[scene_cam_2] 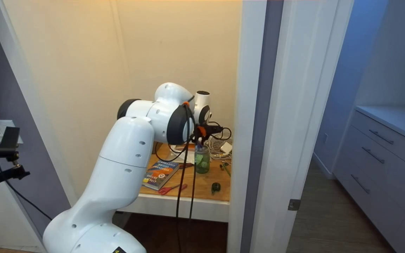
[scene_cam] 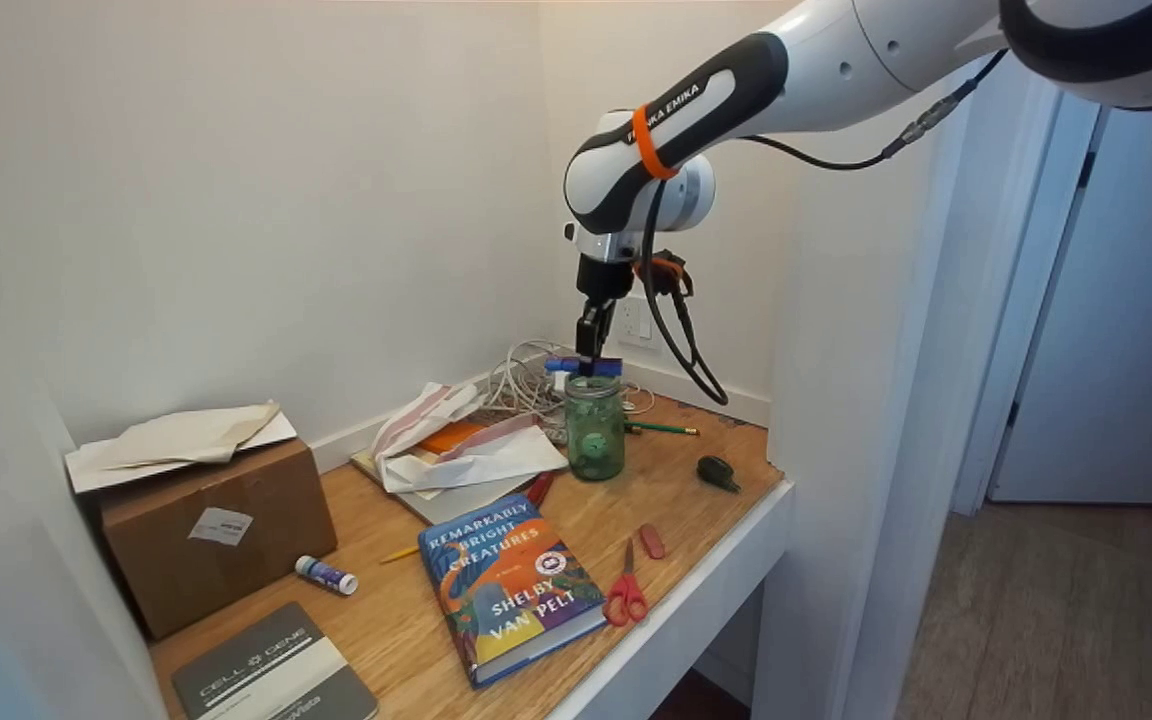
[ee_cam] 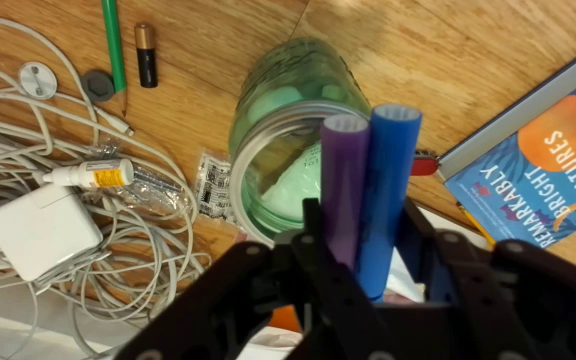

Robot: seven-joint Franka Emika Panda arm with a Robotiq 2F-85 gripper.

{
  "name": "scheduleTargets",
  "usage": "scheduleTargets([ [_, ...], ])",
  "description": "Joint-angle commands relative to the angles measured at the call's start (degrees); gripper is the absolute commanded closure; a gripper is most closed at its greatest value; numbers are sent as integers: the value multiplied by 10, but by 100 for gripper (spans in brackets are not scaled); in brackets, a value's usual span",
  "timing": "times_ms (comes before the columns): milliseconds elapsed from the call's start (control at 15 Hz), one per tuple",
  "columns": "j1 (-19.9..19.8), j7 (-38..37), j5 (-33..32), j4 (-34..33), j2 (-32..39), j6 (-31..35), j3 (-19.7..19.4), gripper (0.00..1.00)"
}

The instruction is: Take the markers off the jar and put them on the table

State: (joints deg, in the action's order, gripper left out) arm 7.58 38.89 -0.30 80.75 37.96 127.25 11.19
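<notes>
Wrist view, right of centre and low in the frame: the claw (ee_cam: pixel 360 225) grips the purple marker (ee_cam: pixel 345 185), at left, and the blue marker (ee_cam: pixel 390 190), at right, side by side. Their long axes run up and down the frame, nearly parallel, the pale-lined ends pointing at the top edge, the blue one leaning slightly right. Behind them stands the jar (ee_cam: pixel 293 75), the right part of its mouth covered. In an exterior view the markers (scene_cam: pixel 606 367) lie level just above the upright jar, merged into one bluish bar that runs left to right; whether they touch the rim, I cannot tell.

Farther out on the table (ee_cam: pixel 418 55), the wrist view alone shows a bottle (ee_cam: pixel 100 173) among cables (ee_cam: pixel 143 272) at left; a battery (ee_cam: pixel 146 55) and a pencil (ee_cam: pixel 114 50) lie at upper left. The book (ee_cam: pixel 533 165), at the right edge there, sits lower middle in an exterior view, scissors (scene_cam: pixel 626 597) just beside it. Only that frame has the glue stick (scene_cam: pixel 326 575) and notebook (scene_cam: pixel 276 670), at lower left. In an exterior view the arm (scene_cam_2: pixel 127 158) rises from lower left to centre; drawers (scene_cam_2: pixel 374 154), seen only there, line the right edge.
</notes>
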Motion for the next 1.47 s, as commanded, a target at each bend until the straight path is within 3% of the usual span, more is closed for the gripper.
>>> scheduleTargets([
  [0, -5, -5, -5, 23, -45, -31, 9, 87],
  [600, -8, -11, 24, 177, -162, -115, 18, 87],
  [933, -8, -45, 31, 260, -177, -103, 15, 87],
  [1067, -9, -57, 37, 283, -173, -92, 14, 87],
  [1133, -3, -47, 17, 243, -154, -111, 14, 87],
  [1200, -4, -48, 17, 250, -152, -109, 14, 62],
  [1400, -4, -48, 17, 247, -151, -109, 14, 62],
])
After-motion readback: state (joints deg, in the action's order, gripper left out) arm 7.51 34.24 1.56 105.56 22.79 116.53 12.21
